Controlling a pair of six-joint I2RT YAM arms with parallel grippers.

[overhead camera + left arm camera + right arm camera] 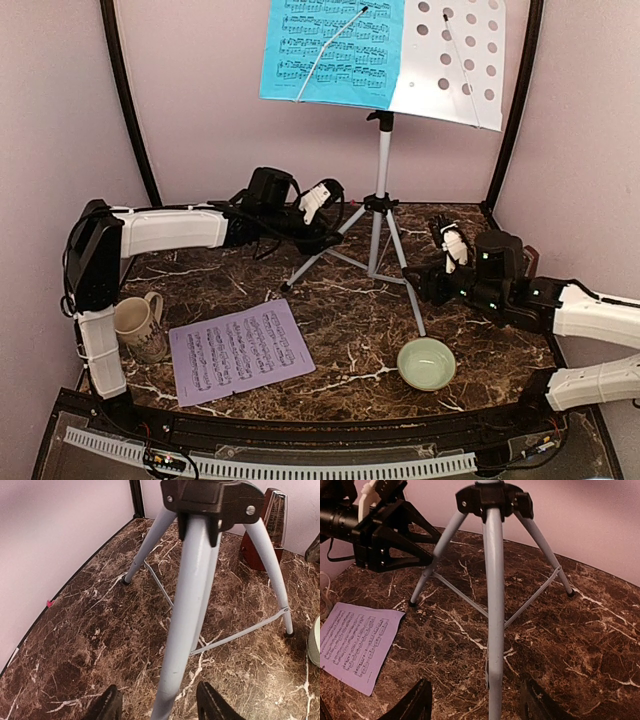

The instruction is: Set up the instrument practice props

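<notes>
The music stand (380,190) stands upright on its tripod near the middle of the table's (350,300) back edge. The blue music sheet (335,50) rests on the left half of its perforated desk (455,60); the right half is bare.

Both of your arms reach toward the tripod from opposite sides. Your left claw (160,707) is partly open, with one sloping leg running between its fingers and a gap on either side. Your right claw (482,705) is open likewise around another leg. Neither grips anything yet.

The lilac music sheet (238,350) lies flat near the front left corner, closer to your left arm. The metronome (265,530) stands toward the back right corner, beyond the tripod.

A beige mug (145,340) sits by the left edge; its contents cannot be told. A pale green bowl (427,341) near the front right looks empty.
</notes>
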